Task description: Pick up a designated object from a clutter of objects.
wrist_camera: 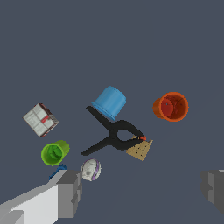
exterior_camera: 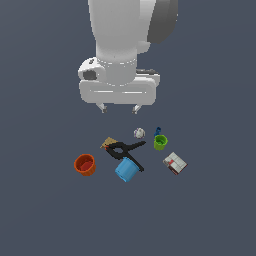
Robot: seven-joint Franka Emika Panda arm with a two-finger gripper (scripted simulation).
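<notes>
Tool fingers hang spread wide apart above the clutter, and you can see nothing between them; they touch no object. In the wrist view the two grey blocky fingers sit far apart, with the ball just beside one of them but not between them.

Your target, the ball, is small, round and off-white with faint seams and a purple patch. It rests on the dark, flat table at the far edge of the group, below the tool and a little toward the exterior view's right.

Around it, you have a black clamp with long splayed handles, lying flat near the ball, its jaw end over a tan gridded square. A smooth blue cup lies touching the clamp. A green cup sits near the ball toward the exterior view's right, with a small blue bit just beside it. An orange cup stands apart toward the exterior view's left, and a red-and-white box lies apart toward the right.
</notes>
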